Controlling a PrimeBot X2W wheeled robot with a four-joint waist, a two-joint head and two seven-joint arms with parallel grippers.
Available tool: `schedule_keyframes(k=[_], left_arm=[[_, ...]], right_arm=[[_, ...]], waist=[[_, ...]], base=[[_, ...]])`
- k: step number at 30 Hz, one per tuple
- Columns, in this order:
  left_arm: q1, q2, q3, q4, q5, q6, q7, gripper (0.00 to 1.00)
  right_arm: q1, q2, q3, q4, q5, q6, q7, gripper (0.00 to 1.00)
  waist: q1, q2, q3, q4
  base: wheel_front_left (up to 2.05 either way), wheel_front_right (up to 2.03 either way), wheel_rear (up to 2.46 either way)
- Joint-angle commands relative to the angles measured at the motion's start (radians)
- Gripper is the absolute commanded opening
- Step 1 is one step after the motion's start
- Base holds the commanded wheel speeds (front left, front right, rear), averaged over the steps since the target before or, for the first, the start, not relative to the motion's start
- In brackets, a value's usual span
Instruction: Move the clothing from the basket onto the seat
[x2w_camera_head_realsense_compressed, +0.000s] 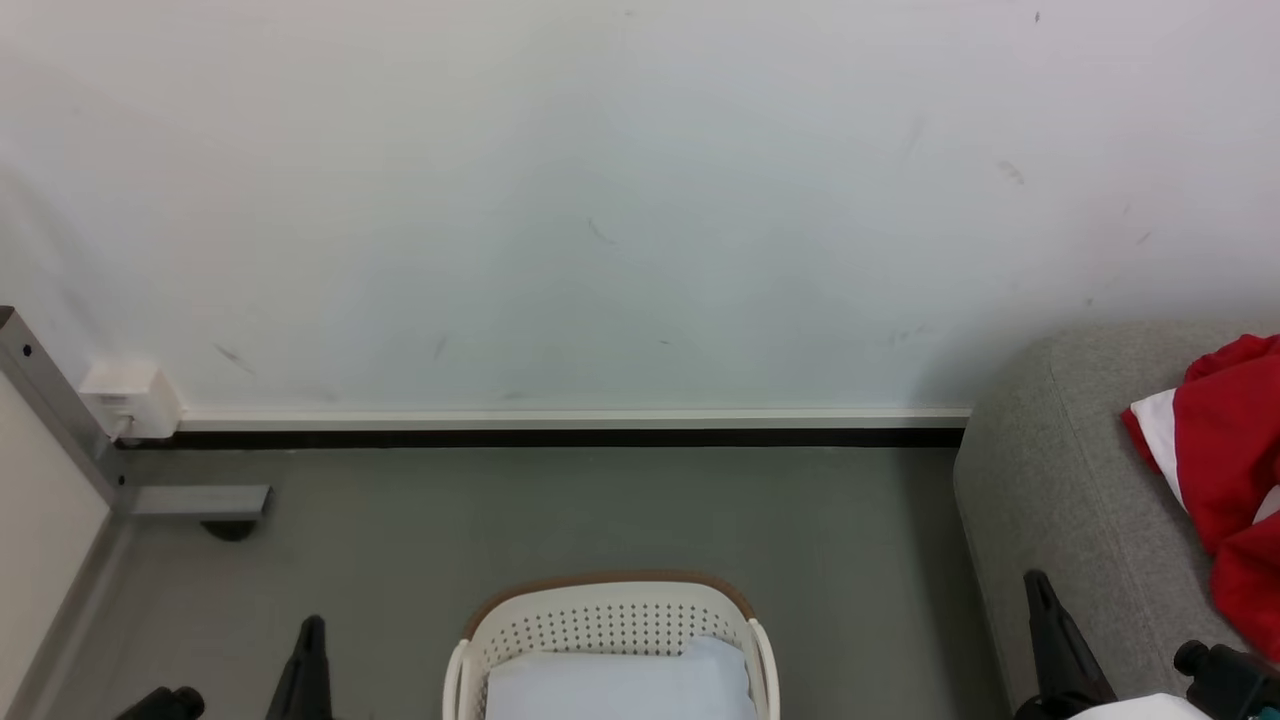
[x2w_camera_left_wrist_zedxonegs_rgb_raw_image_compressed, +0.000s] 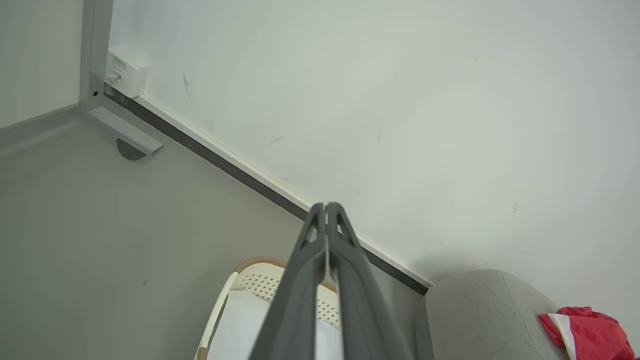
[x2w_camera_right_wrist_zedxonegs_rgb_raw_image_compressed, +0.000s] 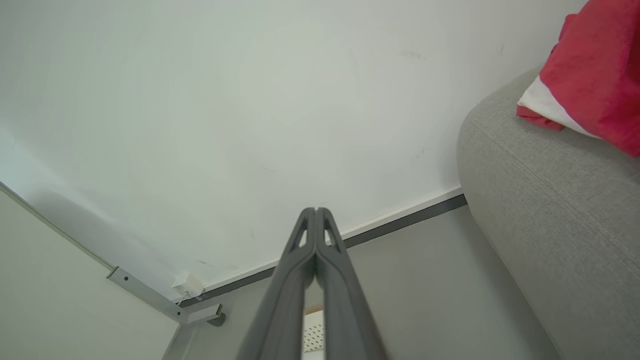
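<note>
The left gripper (x2w_camera_left_wrist_zedxonegs_rgb_raw_image_compressed: 326, 206) has its two dark fingers pressed together along their length, tips meeting, with nothing between them and nothing touching them. Far ahead of it and to its left, a grey metal frame leg (x2w_camera_head_realsense_compressed: 60, 420) stands against the white wall (x2w_camera_head_realsense_compressed: 600, 200), with a small white socket box (x2w_camera_head_realsense_compressed: 130, 400) mounted beside it just above the dark skirting strip (x2w_camera_head_realsense_compressed: 560, 437).

To the right of this gripper, and between the two grippers, the basket (x2w_camera_head_realsense_compressed: 610, 610) sits on the grey floor (x2w_camera_head_realsense_compressed: 500, 520). Its perforated cream wall and brown rim are in view, and the pale liner pad (x2w_camera_head_realsense_compressed: 620, 685) lies inside it. In the left wrist view the basket lies below and behind the closed fingers.

The right gripper (x2w_camera_right_wrist_zedxonegs_rgb_raw_image_compressed: 316, 210) is likewise closed, fingers flush against each other and gripping nothing. Just to its right rises the rounded grey side of the seat (x2w_camera_head_realsense_compressed: 1060, 480). In the head view one finger overlaps that side, and whether it touches the fabric cannot be told.

The clothing (x2w_camera_head_realsense_compressed: 1220, 450), bright red with a white band, lies crumpled on top of the seat, ahead of the right gripper and to its right, well apart from the basket.
</note>
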Motion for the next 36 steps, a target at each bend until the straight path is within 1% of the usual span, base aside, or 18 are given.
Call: schedule_keyframes(k=[1,20,36], left_arm=[[-0.029,0.004,0.007,-0.019,-0.042,-0.005,0.008,0.0],[-0.046,-0.004,0.025,-0.035,-0.291,-0.026,0.077,0.0],[-0.057,-0.009,0.037,-0.046,-0.453,-0.04,0.123,0.0]], right_arm=[[-0.03,0.001,-0.014,-0.018,0.036,0.0,0.008,0.0],[-0.037,0.008,-0.08,-0.03,0.254,-0.001,0.075,0.0],[-0.041,0.013,-0.123,-0.037,0.398,-0.001,0.121,0.0]], waist=[[0.0,-0.0001,0.001,0.0],[0.0,-0.0001,0.012,0.006],[0.0,-0.0001,0.021,0.011]], base=[[0.0,0.0,0.0],[0.0,0.0,0.0],[0.0,0.0,0.0]])
